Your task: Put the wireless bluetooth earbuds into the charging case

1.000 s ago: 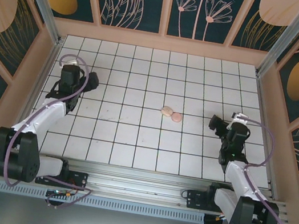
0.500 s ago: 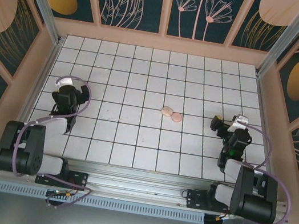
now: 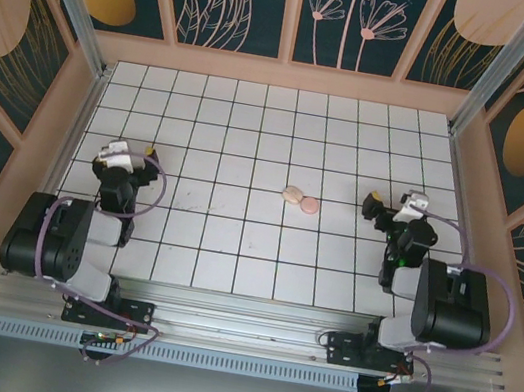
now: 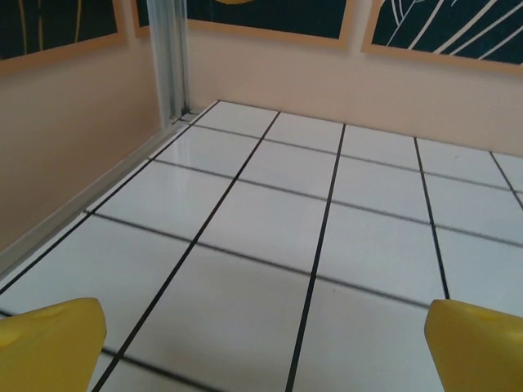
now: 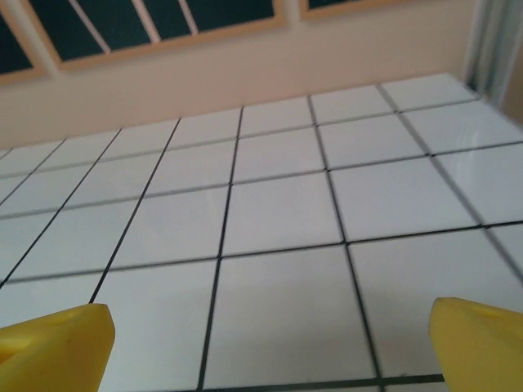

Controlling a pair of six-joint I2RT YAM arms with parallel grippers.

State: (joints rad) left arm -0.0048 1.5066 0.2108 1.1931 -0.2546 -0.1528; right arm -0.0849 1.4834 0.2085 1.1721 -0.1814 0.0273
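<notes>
Pink-and-cream charging case (image 3: 300, 200) is lying on the bench (image 3: 211, 136). The left gripper (image 3: 117, 160) and right gripper (image 3: 373, 209) are hovering well apart from the case, one on each side, fingers (image 4: 51, 343) spread and empty. The earbuds are too small to make out. No insertion seems under way, so the next move calls for reaching toward the case.

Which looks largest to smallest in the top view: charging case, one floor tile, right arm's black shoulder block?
1. right arm's black shoulder block: clearly largest, though it stands nearer the camera, which inflates it.
2. floor tile.
3. charging case: its two round parts together cover less than one tile.
</notes>
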